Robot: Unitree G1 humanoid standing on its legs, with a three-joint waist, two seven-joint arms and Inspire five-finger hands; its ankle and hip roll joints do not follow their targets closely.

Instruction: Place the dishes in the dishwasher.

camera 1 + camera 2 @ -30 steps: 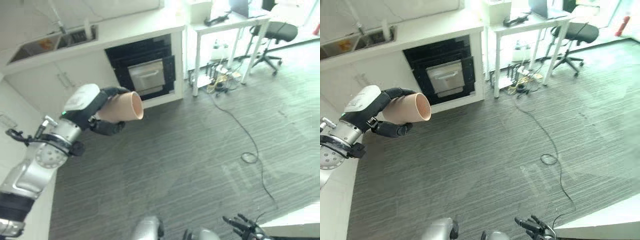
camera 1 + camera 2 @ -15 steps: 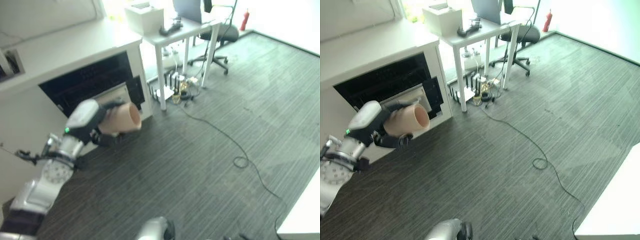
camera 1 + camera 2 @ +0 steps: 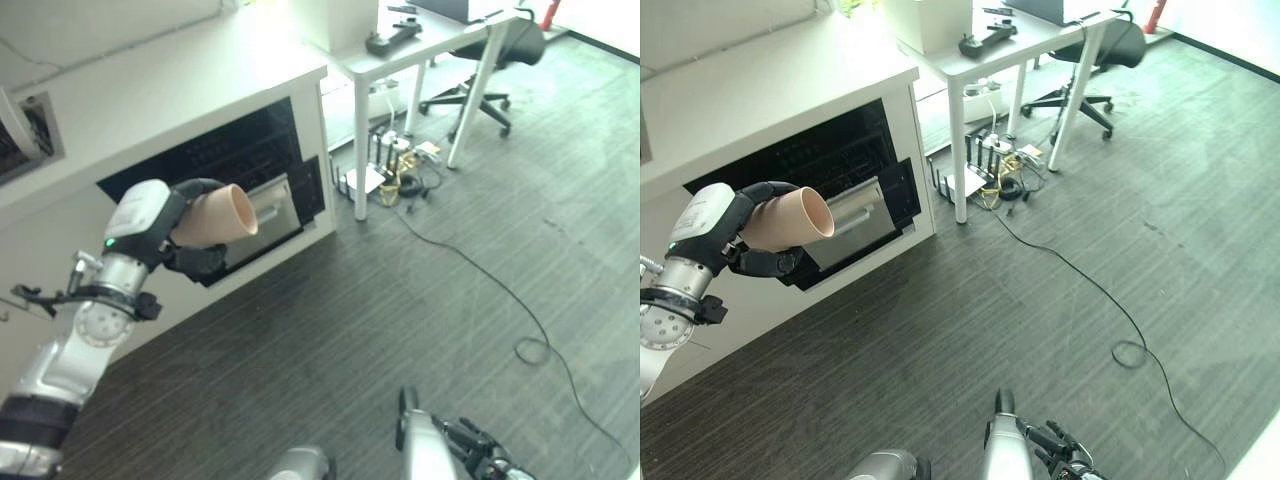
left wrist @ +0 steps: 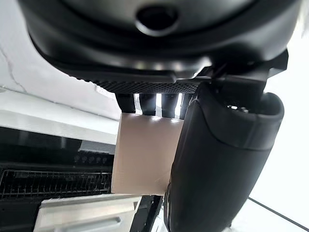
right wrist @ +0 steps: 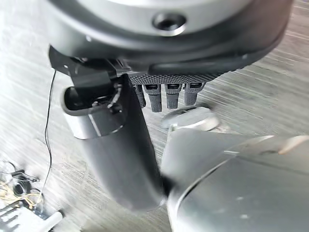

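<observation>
Fingers and thumb of the left hand were curled round a beige cup, held on its side in the air before the open dishwasher. The right hand, low down, was seen with straight, relaxed fingers.

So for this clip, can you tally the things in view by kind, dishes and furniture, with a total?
Cups: 1, the beige cup held in the left hand.
Plates: 1, the white plate at the sink.
Dishwashers: 1, the open dishwasher under the counter.
Tables: 1, the white table.
Office chairs: 1, the black chair.
Total: 5.
</observation>
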